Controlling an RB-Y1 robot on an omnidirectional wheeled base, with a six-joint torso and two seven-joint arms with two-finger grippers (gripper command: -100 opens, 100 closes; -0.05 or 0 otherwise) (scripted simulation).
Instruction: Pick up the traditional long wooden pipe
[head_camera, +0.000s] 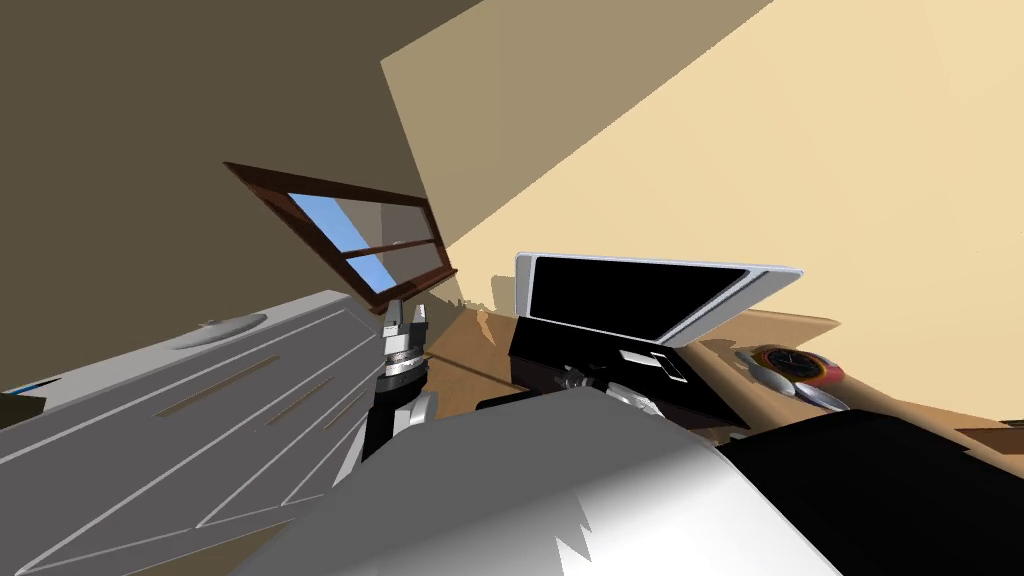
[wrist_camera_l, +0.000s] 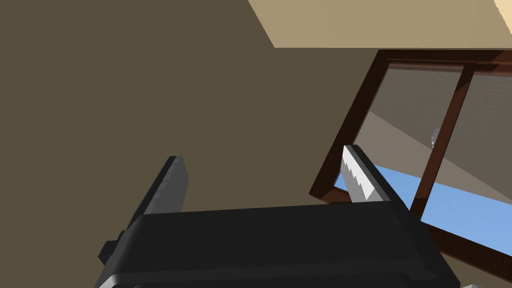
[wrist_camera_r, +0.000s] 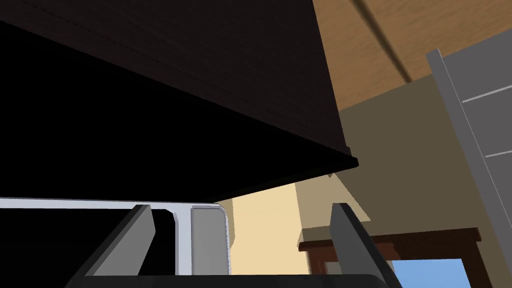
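Gaping right jaws, beside dark stand (wrist_camera_r: 225, 60)

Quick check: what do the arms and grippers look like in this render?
Both the left gripper and right gripper have two thin grey blade fingers on a dark box. The left forearm is dark, with a ribbed silver wrist ring.

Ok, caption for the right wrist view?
Open right gripper close to a dark wooden stand, white-framed screen just beyond.
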